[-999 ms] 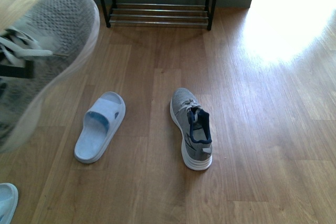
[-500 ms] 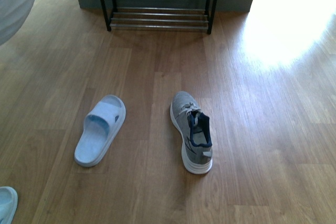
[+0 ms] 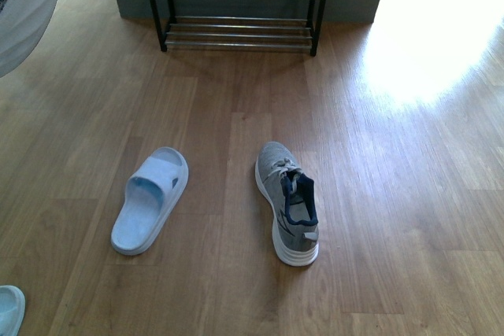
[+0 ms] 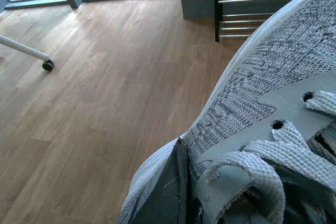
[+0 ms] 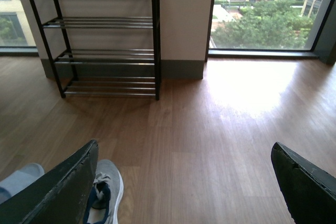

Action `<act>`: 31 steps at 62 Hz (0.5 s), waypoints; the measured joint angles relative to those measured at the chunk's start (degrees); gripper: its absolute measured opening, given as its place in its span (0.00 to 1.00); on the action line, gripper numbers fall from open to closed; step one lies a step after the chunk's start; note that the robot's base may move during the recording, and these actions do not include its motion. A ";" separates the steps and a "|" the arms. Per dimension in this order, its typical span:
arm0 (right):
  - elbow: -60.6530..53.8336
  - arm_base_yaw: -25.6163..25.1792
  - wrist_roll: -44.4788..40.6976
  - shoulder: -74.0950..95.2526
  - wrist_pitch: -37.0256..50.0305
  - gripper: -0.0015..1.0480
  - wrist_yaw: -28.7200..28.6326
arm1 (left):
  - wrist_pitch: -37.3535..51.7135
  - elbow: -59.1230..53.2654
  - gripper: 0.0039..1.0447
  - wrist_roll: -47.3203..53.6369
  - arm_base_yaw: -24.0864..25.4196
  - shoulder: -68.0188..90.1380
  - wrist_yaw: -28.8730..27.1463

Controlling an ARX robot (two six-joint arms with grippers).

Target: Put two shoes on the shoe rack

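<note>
One grey sneaker (image 4: 273, 77) hangs in the air, with my left gripper (image 4: 181, 182) shut on its collar beside the laces. In the front view only its toe (image 3: 24, 5) shows, at the top left corner. The other grey sneaker (image 3: 287, 202) lies on the wooden floor with its toe toward the shoe rack (image 3: 236, 5). A pale blue slide (image 3: 150, 198) lies to its left. My right gripper (image 5: 184, 182) hangs open above the floor, the floor sneaker (image 5: 105, 187) beside its one finger (image 5: 68, 187). The black rack (image 5: 105, 51) stands against the wall, its silver rods bare.
A second pale blue slide (image 3: 9, 308) peeks in at the bottom left of the front view. A white leg on a caster (image 4: 31, 53) stands on the floor far to the left. Windows run along the far wall, with a sunlit patch (image 3: 425, 45) on the floor.
The held sneaker has risen up and to the left, almost out of the front view. The floor sneaker and slide sit slightly lower in frame.
</note>
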 joint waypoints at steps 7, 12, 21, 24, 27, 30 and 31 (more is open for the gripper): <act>0.00 0.00 0.00 0.00 0.00 0.91 0.15 | 0.00 0.00 0.01 0.00 -0.04 0.00 0.04; 0.00 0.00 0.00 0.00 0.00 0.91 0.15 | 0.00 0.00 0.01 0.00 -0.15 0.00 0.22; 0.00 0.00 0.00 0.00 0.00 0.91 0.13 | 0.00 0.00 0.01 0.00 -0.15 0.00 -0.04; 0.00 0.00 0.00 0.00 0.00 0.91 0.13 | -0.02 0.00 0.01 0.00 -0.15 0.00 -0.02; 0.00 0.00 0.00 0.00 0.00 0.91 0.11 | -0.02 0.00 0.01 0.00 -0.15 0.00 -0.02; 0.00 0.00 0.00 0.00 0.00 0.91 0.13 | -0.02 0.00 0.01 0.00 -0.15 0.00 -0.02; 0.00 0.00 0.00 0.00 0.00 0.91 0.13 | -0.02 0.00 0.01 0.00 -0.15 0.00 -0.04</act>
